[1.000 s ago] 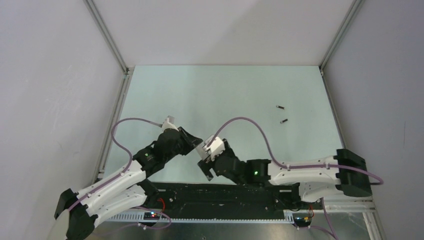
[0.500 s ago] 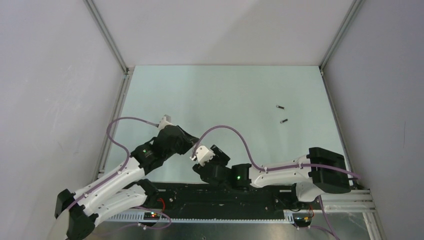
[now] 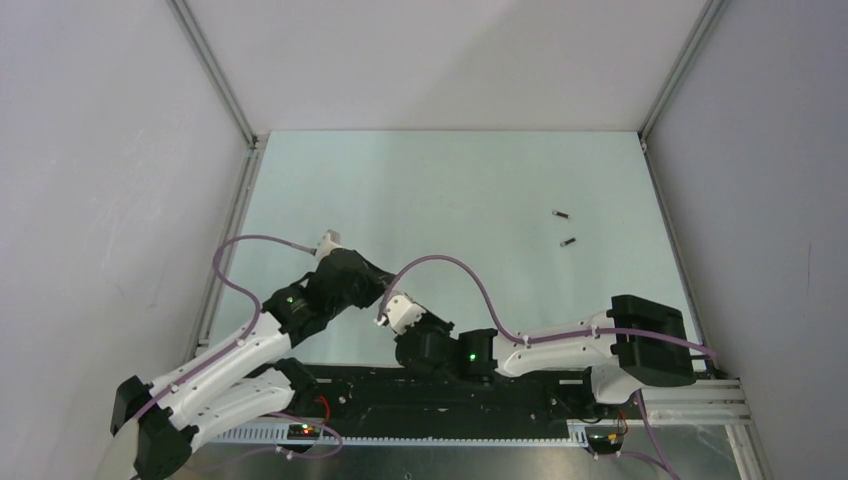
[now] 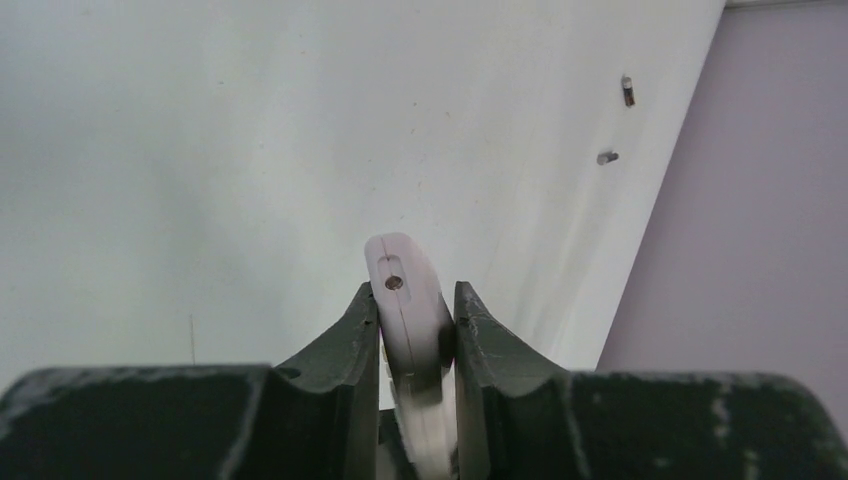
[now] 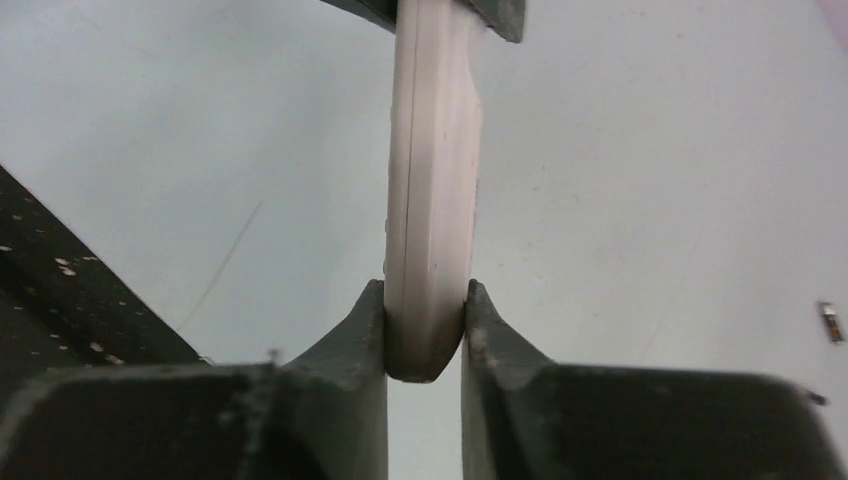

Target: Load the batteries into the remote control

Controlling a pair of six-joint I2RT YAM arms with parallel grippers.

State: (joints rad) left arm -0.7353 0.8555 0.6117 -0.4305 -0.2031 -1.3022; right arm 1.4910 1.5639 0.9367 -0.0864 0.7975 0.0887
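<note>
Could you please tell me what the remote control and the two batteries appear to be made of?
The remote control looks like smooth, slightly glossy white plastic: a moulded seam runs along its edge. The batteries are too small to judge; dark bodies with a paler end suggest metal, perhaps wrapped.

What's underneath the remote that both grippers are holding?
Only bare table shows below the remote control. The strip directly behind its edge is covered by the remote itself.
</note>
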